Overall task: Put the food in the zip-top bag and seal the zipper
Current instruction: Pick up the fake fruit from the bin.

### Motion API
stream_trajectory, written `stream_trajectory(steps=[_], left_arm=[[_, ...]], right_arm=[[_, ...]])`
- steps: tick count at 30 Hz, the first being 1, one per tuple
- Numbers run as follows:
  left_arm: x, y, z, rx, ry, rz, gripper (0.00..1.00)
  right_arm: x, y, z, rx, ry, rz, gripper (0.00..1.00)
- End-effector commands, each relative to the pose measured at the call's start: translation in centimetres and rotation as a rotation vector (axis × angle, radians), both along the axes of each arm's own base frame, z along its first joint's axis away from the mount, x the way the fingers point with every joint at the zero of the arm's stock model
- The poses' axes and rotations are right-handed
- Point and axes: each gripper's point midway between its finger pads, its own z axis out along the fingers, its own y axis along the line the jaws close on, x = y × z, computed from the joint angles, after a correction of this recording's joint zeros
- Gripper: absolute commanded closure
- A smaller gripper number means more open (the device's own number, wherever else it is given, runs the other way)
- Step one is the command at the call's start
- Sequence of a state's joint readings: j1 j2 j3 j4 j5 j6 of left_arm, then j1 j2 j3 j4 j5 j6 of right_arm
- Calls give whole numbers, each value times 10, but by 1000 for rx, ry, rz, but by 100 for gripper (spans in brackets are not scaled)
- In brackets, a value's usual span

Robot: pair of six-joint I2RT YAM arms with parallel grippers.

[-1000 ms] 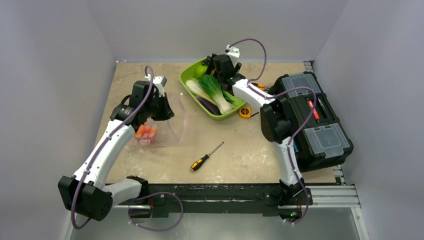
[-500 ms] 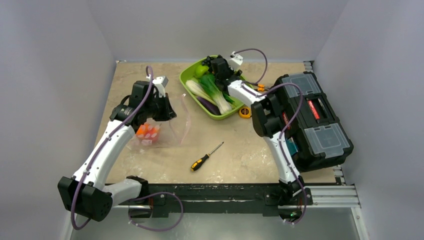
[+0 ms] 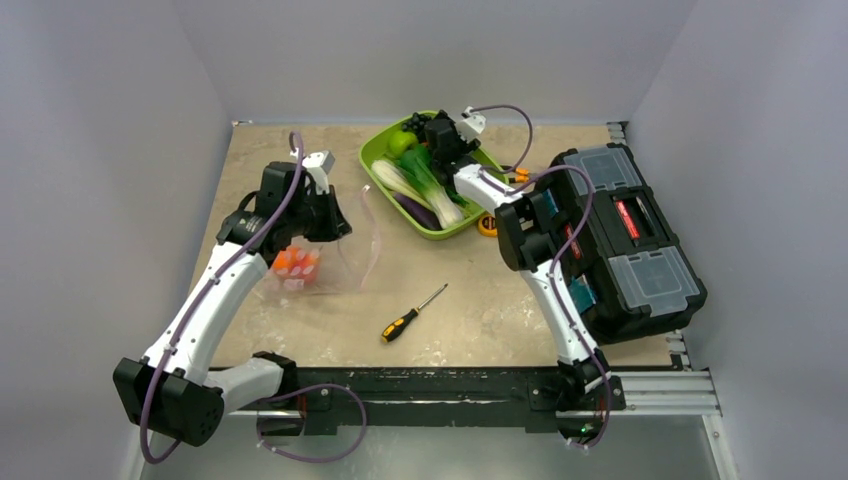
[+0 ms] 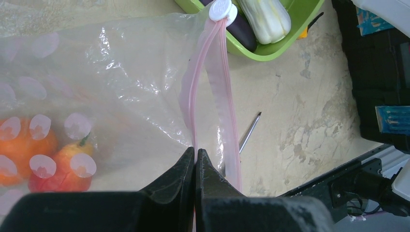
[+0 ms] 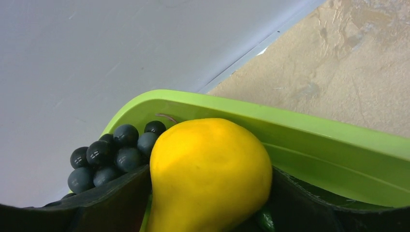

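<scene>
The clear zip-top bag [image 3: 345, 255] lies left of centre with orange and red food [image 4: 34, 152] inside. Its pink zipper [image 4: 215, 92] runs up to a white slider [image 4: 220, 8]. My left gripper [image 4: 195, 151] is shut on the zipper strip's near end and holds the mouth edge raised. At the far corner of the lime-green tray [image 5: 314, 130], my right gripper [image 5: 209, 174] has both fingers against a yellow pear [image 5: 208, 164], closing on it. Dark grapes [image 5: 111, 152] sit just left of the pear. A green apple [image 3: 400, 143], a leek [image 3: 428, 185] and an eggplant [image 3: 415, 208] also lie in the tray.
A black toolbox [image 3: 625, 235] fills the right side, close to the right arm. A black-and-yellow screwdriver [image 3: 410, 315] lies on the table in front of the bag. A small yellow tape measure [image 3: 488, 224] sits by the tray's near corner. Grey walls enclose the table.
My right arm has swung left and reached deeper into the tray's far corner, and its jaws are narrowing onto the yellow pear. The left gripper still holds the zipper, with the bag barely shifted.
</scene>
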State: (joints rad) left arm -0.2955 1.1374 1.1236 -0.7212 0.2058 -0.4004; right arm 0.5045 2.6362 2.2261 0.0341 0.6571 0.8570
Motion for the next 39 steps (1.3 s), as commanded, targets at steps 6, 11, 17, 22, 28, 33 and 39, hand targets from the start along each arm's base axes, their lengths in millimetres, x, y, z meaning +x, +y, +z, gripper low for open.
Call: stream_trajectory(steps=[6,11,17,22,28,33,39], left_arm=[[7,0,28,-10,-93,-6,100],[7,2,29,0,-98,0,100],[7,5,28,14,-103,9,100],[8,7,26,26,-97,13,100],[11,9,21,44,-83,19,100],[12,10,18,57,-75,23,100],[12,10,16,58,-69,22,100]], right_arm=[[11,16,29,82,-99,44,38],[6,15,42,63,-107,72,60],[-10,9,88,40,-143,117,85],[-33,7,121,13,-151,190,99],[-74,-6,141,-3,-155,252,100],[-110,-24,148,-51,-146,276,100],[-115,-39,163,-200,-162,272,100]])
